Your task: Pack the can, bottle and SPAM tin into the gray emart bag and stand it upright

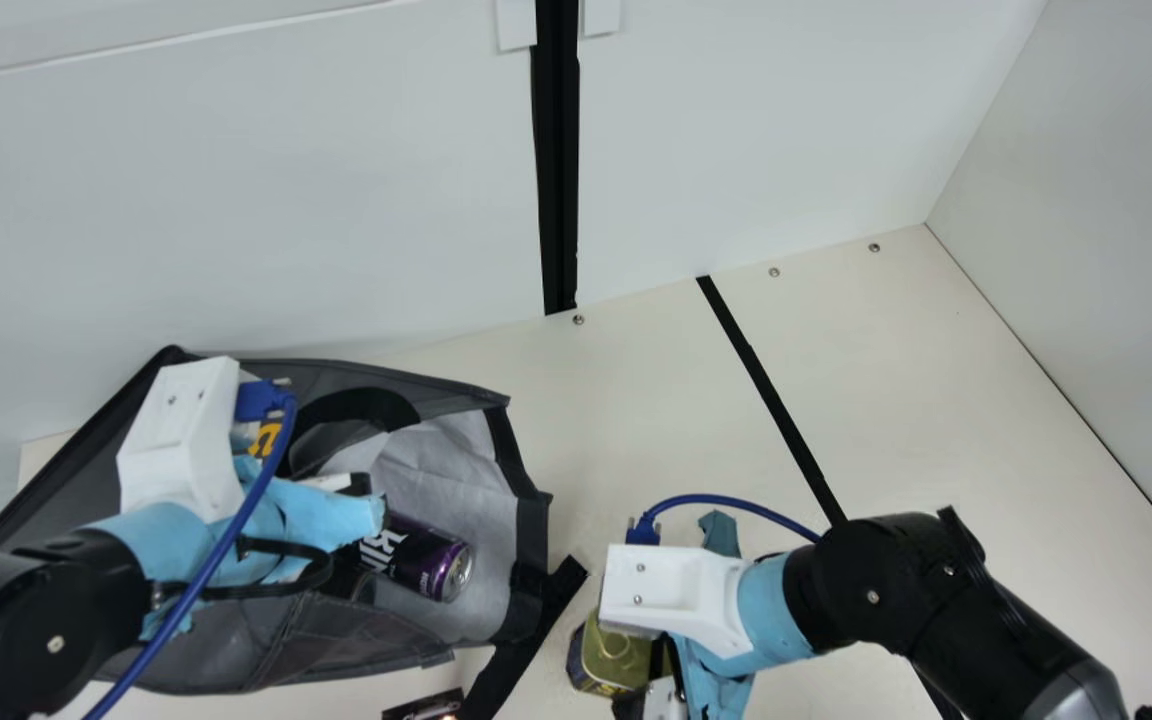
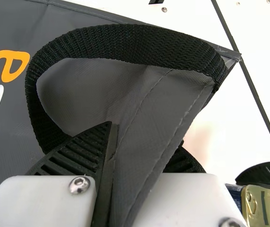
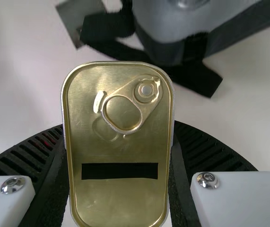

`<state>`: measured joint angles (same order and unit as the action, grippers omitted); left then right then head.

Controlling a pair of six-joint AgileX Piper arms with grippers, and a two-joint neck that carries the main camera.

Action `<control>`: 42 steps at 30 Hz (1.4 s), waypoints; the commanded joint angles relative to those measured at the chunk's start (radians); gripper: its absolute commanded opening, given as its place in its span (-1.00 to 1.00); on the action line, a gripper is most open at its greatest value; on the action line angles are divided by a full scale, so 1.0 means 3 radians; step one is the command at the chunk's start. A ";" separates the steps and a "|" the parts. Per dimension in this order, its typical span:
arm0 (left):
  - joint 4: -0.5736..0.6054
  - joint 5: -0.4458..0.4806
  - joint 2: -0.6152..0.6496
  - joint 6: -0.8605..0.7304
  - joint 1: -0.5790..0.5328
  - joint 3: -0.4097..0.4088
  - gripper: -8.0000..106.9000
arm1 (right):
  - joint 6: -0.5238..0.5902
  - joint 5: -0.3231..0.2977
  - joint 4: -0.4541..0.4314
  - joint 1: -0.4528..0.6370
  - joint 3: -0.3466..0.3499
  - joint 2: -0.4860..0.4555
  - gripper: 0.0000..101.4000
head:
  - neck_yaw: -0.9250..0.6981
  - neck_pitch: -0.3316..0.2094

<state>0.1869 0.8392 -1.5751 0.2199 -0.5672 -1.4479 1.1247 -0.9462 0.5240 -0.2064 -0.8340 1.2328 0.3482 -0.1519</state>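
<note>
My right gripper [image 1: 648, 680] grasps the SPAM tin [image 1: 616, 652] near the gray emart bag [image 1: 471, 455], whose fabric my left gripper [image 1: 321, 510] pinches, the purple can [image 1: 426, 558] lying inside.

You have bright, even light on the surface [image 1: 626, 400], nearly washed out white in the left wrist view. Your right wrist view looks dimmer, with small glints on the tin [image 3: 120, 196].

Free room beside the can [image 1: 438, 562] inside the bag [image 1: 532, 530] — black strap [image 1: 538, 626] between bag and SPAM tin [image 1: 616, 655]
</note>
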 commanded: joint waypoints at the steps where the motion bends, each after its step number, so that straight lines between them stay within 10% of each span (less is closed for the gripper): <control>1: 0.0000 0.0000 0.0000 0.0000 0.0000 0.0000 -1.00 | 0.0049 0.0083 0.0132 -0.0007 0.0012 0.0010 -1.00 | 0.0003 -0.0076; 26: 0.0000 0.0000 0.0000 0.0000 0.0000 0.0000 -1.00 | 0.0790 0.0923 0.1418 -0.0247 -0.0012 0.0451 -1.00 | 0.0003 -0.0076; 42: 0.0000 0.0000 0.0000 0.0000 0.0000 0.0000 -1.00 | 0.1070 0.1252 0.1858 -0.0460 -0.0458 0.0985 -1.00 | 0.0003 -0.0076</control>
<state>0.1869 0.8392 -1.5751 0.2199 -0.5672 -1.4479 1.4446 -0.5695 1.0804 -0.3422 -0.9605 1.5192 0.3482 -0.1503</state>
